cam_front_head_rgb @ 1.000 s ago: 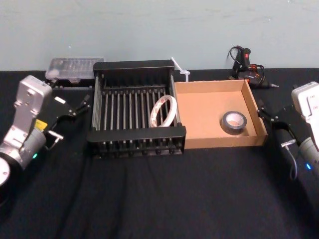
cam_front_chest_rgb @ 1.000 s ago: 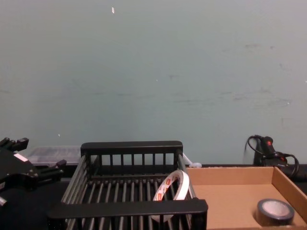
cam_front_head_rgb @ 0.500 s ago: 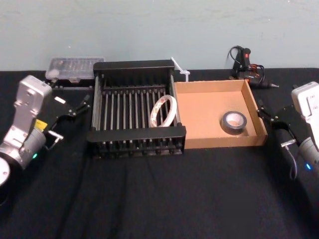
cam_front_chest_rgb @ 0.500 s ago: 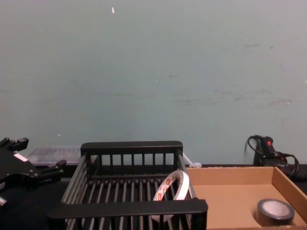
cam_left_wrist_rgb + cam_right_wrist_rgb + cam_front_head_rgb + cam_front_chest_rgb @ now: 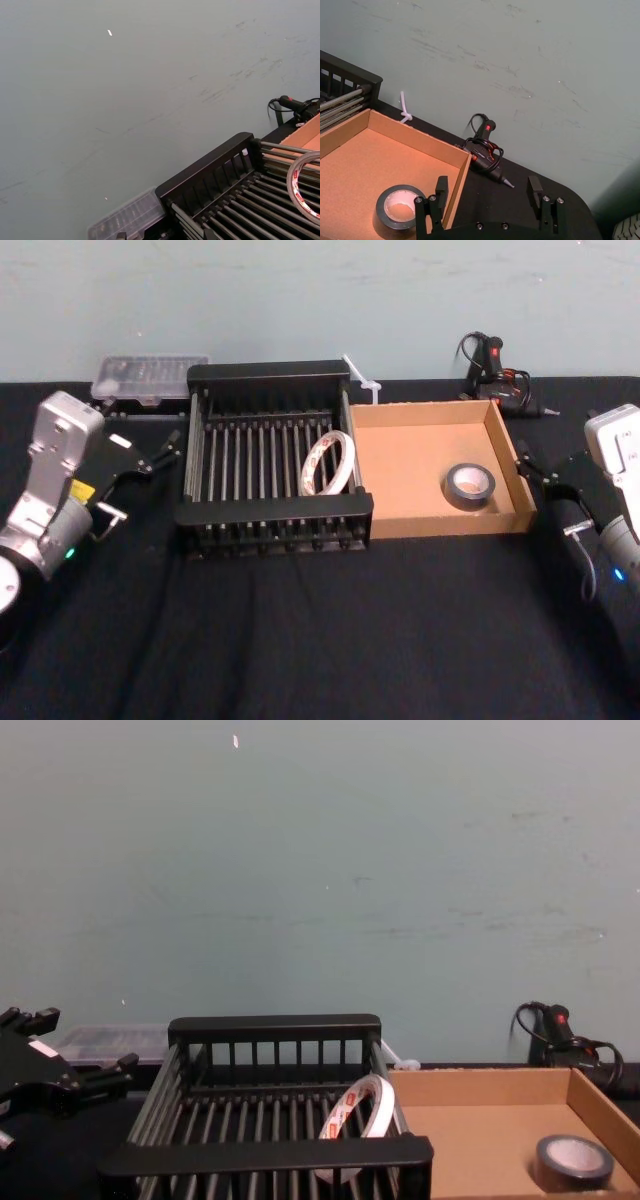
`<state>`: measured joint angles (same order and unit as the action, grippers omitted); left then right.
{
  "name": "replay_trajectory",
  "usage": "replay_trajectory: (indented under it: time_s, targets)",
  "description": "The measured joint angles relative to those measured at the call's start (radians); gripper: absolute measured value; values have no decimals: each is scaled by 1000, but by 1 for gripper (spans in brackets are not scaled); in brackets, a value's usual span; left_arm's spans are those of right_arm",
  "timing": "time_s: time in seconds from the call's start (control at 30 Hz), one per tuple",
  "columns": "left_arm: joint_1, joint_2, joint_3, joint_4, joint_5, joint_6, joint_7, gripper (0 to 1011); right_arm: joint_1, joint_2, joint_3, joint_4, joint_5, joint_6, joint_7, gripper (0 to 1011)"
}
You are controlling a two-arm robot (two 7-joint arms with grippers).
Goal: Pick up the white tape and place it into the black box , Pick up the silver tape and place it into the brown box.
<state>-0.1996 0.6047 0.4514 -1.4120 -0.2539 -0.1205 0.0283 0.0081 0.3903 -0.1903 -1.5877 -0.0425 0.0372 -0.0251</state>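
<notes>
— Black cloth table, grey wall behind. Tapes?
— White tape leans inside the black box, centre; silver tape lies in the brown box, right.
— Grippers?
— Left gripper far left, right gripper far right; both spread, empty.

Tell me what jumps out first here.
The thin white tape ring grabs the eye first, standing tilted on edge inside the black slatted crate, at its right end. Beside it, the thick grey-silver tape roll lies flat in the shallow tan cardboard tray. Both claws sit open and empty outside the boxes: the left claw left of the crate, the right claw right of the tray.
</notes>
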Motion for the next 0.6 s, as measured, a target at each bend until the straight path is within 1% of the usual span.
replay_trajectory:
  time_s: [0.6]
  targets:
    - [0,0,0,0,0,0,0,1001,0,0,0,0,0,0,0,1002]
